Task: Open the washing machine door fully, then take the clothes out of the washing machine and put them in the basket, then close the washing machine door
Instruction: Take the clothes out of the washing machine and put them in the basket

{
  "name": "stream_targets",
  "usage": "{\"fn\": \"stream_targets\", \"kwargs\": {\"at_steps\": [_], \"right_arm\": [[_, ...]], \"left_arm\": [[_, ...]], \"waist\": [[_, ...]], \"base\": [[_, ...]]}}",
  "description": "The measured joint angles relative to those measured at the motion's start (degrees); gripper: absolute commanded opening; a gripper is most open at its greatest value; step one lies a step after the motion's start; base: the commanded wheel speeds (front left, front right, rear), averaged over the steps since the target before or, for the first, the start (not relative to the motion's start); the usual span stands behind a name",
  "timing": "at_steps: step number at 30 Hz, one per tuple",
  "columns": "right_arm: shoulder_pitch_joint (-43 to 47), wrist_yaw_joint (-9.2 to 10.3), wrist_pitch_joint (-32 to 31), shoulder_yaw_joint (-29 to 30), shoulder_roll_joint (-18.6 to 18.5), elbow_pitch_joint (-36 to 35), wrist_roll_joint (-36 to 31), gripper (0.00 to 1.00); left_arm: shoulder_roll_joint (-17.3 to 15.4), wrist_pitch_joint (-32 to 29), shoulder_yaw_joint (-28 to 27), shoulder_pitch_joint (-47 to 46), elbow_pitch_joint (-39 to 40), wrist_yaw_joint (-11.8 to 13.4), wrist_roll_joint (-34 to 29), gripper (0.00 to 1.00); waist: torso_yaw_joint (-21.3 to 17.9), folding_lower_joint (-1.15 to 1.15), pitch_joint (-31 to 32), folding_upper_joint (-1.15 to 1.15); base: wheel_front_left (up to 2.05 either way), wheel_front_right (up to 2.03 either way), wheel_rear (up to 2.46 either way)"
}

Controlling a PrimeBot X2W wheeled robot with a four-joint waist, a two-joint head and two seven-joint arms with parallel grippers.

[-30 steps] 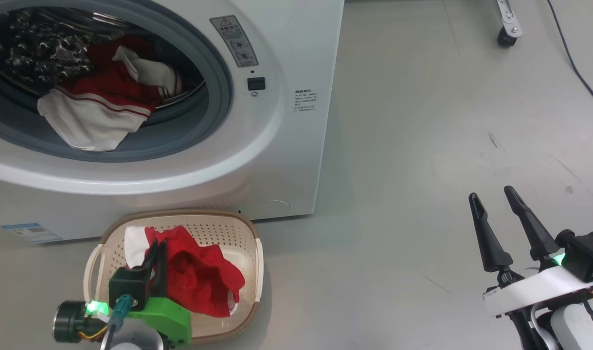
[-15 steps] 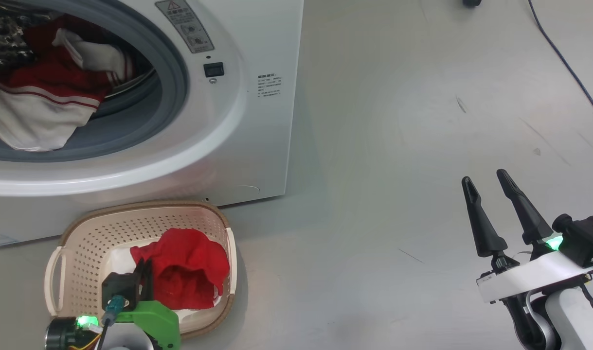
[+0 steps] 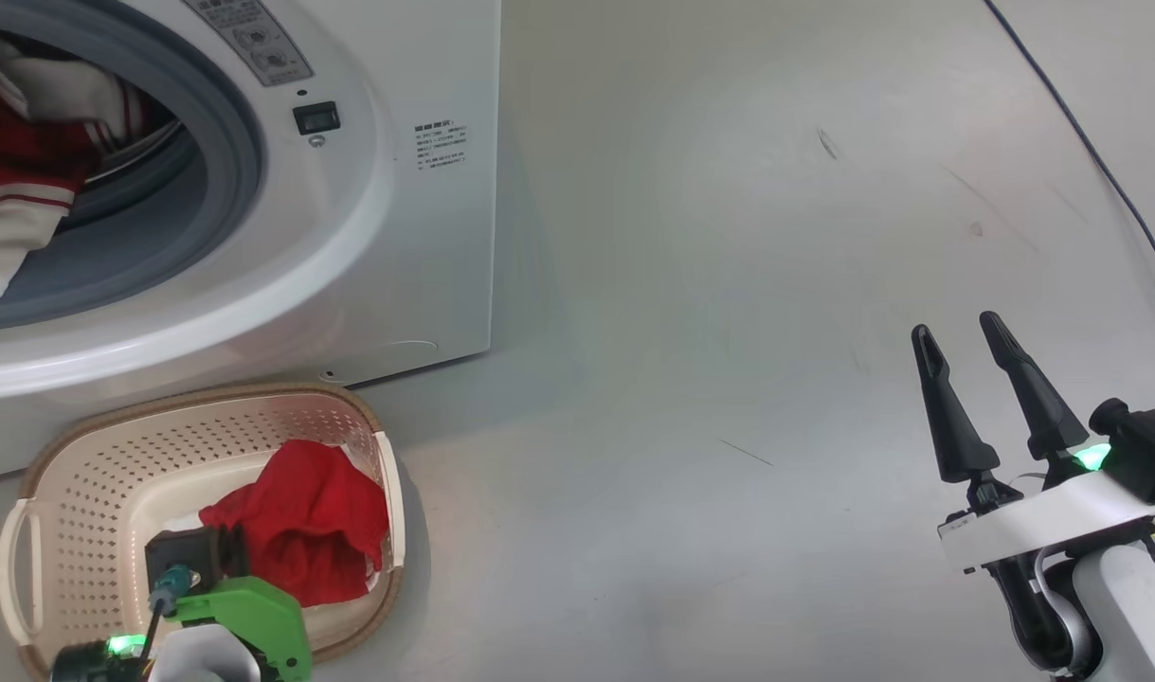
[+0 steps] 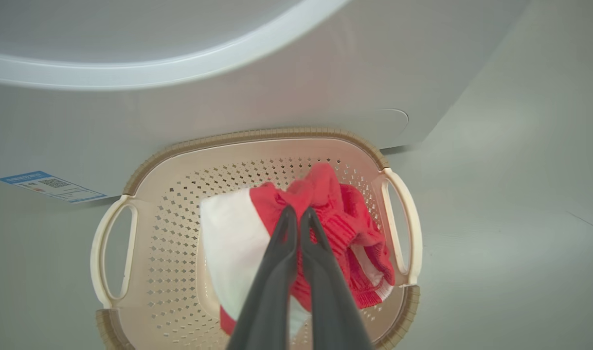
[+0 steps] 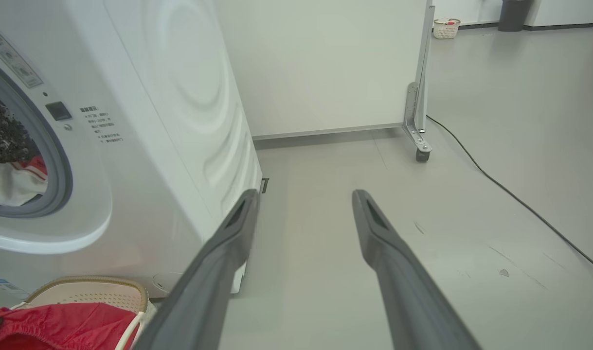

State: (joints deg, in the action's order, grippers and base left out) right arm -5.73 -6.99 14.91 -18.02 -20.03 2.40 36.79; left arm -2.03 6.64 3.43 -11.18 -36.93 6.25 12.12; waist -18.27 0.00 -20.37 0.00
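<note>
The white washing machine (image 3: 397,237) stands at the upper left with its porthole open; the washing machine door is out of view. Red and white clothes (image 3: 9,170) lie in the drum, also in the right wrist view as clothes (image 5: 9,182). The cream basket (image 3: 198,403) sits on the floor before the machine. A red and white garment (image 4: 354,228) lies bunched in it. My left gripper (image 4: 296,214) hangs over the basket (image 4: 257,136), shut, its tips pinching a fold of that garment. My right gripper (image 3: 961,336) stands open and empty over bare floor at the lower right.
A black cable (image 5: 495,180) runs across the floor on the right. A white panel on a castor foot (image 5: 420,121) stands behind the machine. Far back are another small basket (image 5: 446,28) and a dark bin (image 5: 512,14).
The head camera has swung right, so the machine and basket slid left in the picture. The red garment in the basket is more bunched at my left gripper. The right gripper stays open.
</note>
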Motion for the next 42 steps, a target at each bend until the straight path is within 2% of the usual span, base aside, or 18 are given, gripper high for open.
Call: {"fn": "stream_targets", "kwargs": {"at_steps": [4, 7, 15, 23, 34, 42], "right_arm": [[-0.1, 0.00, 0.0, 0.5, -0.1, 0.2, 0.1, 1.00], [-0.2, 0.00, 0.0, 1.0, -0.3, 0.6, 0.4, 1.00], [-0.2, 0.00, 0.0, 1.3, -0.5, 1.1, 0.4, 1.00], [-0.2, 0.00, 0.0, 1.7, -0.8, 1.1, 0.3, 1.00], [0.5, 0.00, 0.0, 3.0, -0.6, 1.2, -0.7, 1.00], [2.9, 0.00, 0.0, 3.9, -0.5, 1.3, -1.8, 1.00]], "left_arm": [[-0.1, 0.8, -2.1, -0.7, -2.2, 0.0, 0.7, 0.00], [-0.1, 1.7, -2.5, -2.2, -3.7, 0.0, 0.7, 1.00], [-0.1, 3.6, -2.2, -3.9, -8.2, 0.1, 0.9, 1.00], [-0.1, 5.7, 0.7, -5.6, -9.8, -0.1, 0.6, 1.00], [0.1, 7.2, 7.2, -6.8, -8.8, -3.6, -2.6, 1.00], [0.1, 7.6, 11.3, -6.7, -3.5, -5.6, -1.5, 1.00]], "waist": [[-1.0, 0.00, -0.9, 0.00], [-1.4, 0.00, -1.4, 0.00], [-0.6, 0.00, -0.3, 0.00], [1.1, 0.00, 1.4, 0.00], [4.6, 0.00, 4.6, 0.00], [9.1, 0.00, 7.8, 0.00]], "base": [[0.00, 0.00, 0.00], [0.00, 0.00, 0.00], [0.00, 0.00, 0.00], [0.00, 0.00, 0.00], [0.00, 0.00, 0.00], [0.00, 0.00, 0.00]]}}
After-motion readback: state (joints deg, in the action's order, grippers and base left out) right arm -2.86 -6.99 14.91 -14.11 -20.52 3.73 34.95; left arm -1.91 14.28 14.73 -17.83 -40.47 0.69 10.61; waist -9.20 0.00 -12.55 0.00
